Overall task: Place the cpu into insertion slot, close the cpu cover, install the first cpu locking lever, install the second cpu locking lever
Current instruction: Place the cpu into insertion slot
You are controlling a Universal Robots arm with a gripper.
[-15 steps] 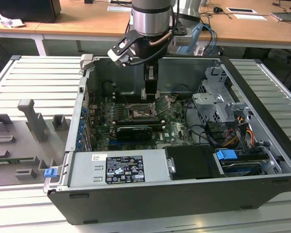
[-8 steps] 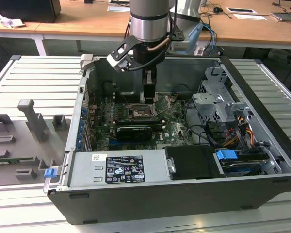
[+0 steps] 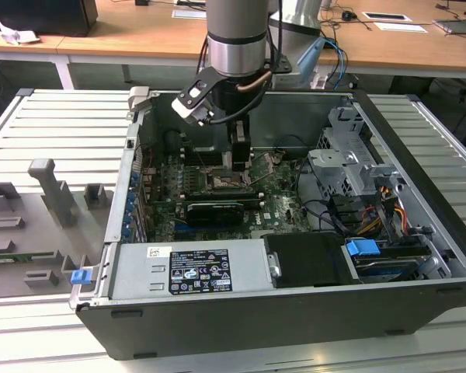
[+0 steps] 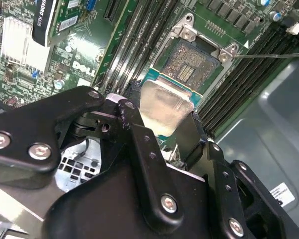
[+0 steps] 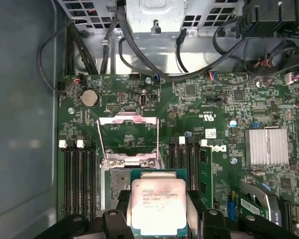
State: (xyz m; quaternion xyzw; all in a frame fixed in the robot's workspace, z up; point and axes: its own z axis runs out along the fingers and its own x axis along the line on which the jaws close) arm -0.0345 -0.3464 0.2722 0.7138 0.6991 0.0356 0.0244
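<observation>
My gripper [image 3: 241,161] reaches down into the open computer case and is shut on the cpu [image 5: 157,205], a flat silver-topped chip on a green edge. The black fingers [image 4: 131,115] press on two opposite sides of the cpu [image 4: 164,103]. The chip hangs a little above the board, offset to one side of the insertion slot [image 4: 188,62], whose dark pin field lies bare. Part of the insertion slot [image 5: 115,181] shows beside the chip. The cpu cover [image 5: 128,138] is swung open past the socket. A thin locking lever [image 4: 269,55] sticks out sideways.
Long memory slots [image 5: 79,174] flank the socket. A black card [image 3: 216,210] lies just in front of it, and a finned heatsink [image 5: 266,147] is nearby. A power supply [image 3: 190,268] and drive cage [image 3: 349,163] crowd the case. Grey fixtures [image 3: 54,194] stand at the exterior view's left.
</observation>
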